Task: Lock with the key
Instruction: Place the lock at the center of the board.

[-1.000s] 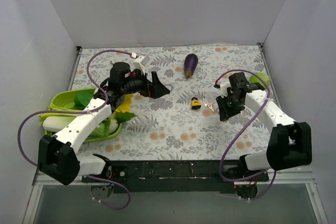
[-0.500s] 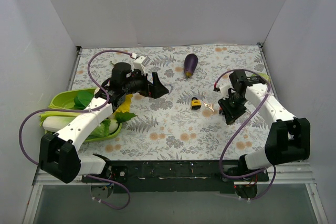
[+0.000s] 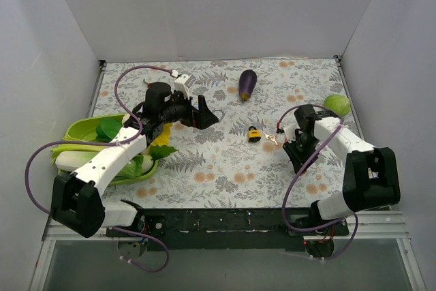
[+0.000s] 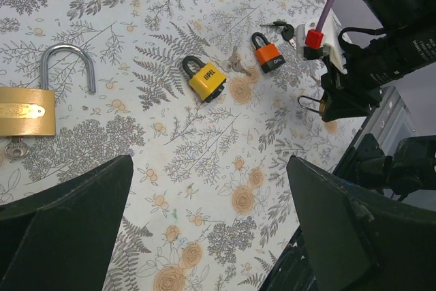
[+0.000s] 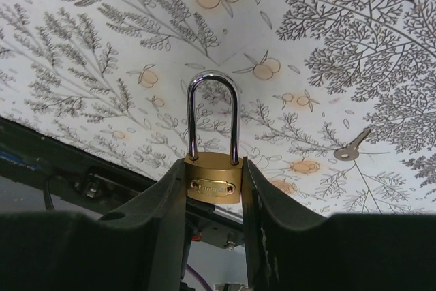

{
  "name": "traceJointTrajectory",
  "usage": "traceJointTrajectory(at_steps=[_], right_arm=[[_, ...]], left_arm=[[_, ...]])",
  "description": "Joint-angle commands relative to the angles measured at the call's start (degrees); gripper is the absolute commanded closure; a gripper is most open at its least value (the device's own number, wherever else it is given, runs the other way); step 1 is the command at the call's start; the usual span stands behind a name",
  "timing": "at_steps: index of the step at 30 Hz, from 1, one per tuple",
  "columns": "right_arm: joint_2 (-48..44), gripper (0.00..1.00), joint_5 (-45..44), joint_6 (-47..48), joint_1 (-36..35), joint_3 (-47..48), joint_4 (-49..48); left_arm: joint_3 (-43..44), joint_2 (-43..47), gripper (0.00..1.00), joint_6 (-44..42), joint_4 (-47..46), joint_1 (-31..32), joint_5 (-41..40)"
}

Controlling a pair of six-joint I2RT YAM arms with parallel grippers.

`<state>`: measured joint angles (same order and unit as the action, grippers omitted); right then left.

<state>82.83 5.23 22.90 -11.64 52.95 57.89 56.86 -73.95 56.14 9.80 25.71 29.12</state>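
Two pairs working unevenly. Hovering the left fingers (image 4: pixel 68 216), spread to the full and holding nothing, over the middle of the worktop (image 3: pixel 218 168), near the large brass padlock (image 4: pixel 24 110) with a key at its keyhole. Pinching the small brass padlock (image 5: pixel 213 185) by its sides in the part-closed right fingers (image 5: pixel 160 216), shackle sideways, lifted off the surface toward the right edge. Likely risking a twist or slip of that small body when pressing a key in, gripping it so narrowly. Likely risking a fumbled pick too, with the loose key (image 5: pixel 353 146) lying flat between the yellow padlock (image 3: pixel 253 133) and the right fingers, thin and hard to lift from the cloth. Covering the worktop: fern-and-blossom print, busy enough for hiding small keys. Closing in on three sides: plain white walls.
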Motion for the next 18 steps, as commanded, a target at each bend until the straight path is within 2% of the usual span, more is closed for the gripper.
traceJointTrajectory(at_steps=[1, 8, 15, 16, 18], right_arm=[[0.15, 0.99, -3.64, -3.02, 0.04, -1.79, -7.25], [3.12, 0.97, -4.88, -4.17, 0.39, -1.27, -9.99], [7.43, 0.89, -8.13, -5.05, 0.91, -1.44, -10.16], [7.61, 0.87, -8.4, -5.05, 1.0, -1.44, -10.16], [7.88, 0.7, -7.7, -4.62, 1.62, -1.36, -9.9]], left_arm=[[-0.35, 0.83, 0.02, -2.35, -0.4, 0.13, -0.73], [-0.53, 0.39, 0.02, -2.88, -0.49, 0.13, -0.47], [0.44, 0.12, 0.02, -4.72, 0.83, 0.12, -1.0], [0.44, 0.12, 0.02, -4.81, 0.92, 0.04, -0.91], [0.09, 0.3, 0.02, -5.25, 1.18, 0.12, -1.09]])
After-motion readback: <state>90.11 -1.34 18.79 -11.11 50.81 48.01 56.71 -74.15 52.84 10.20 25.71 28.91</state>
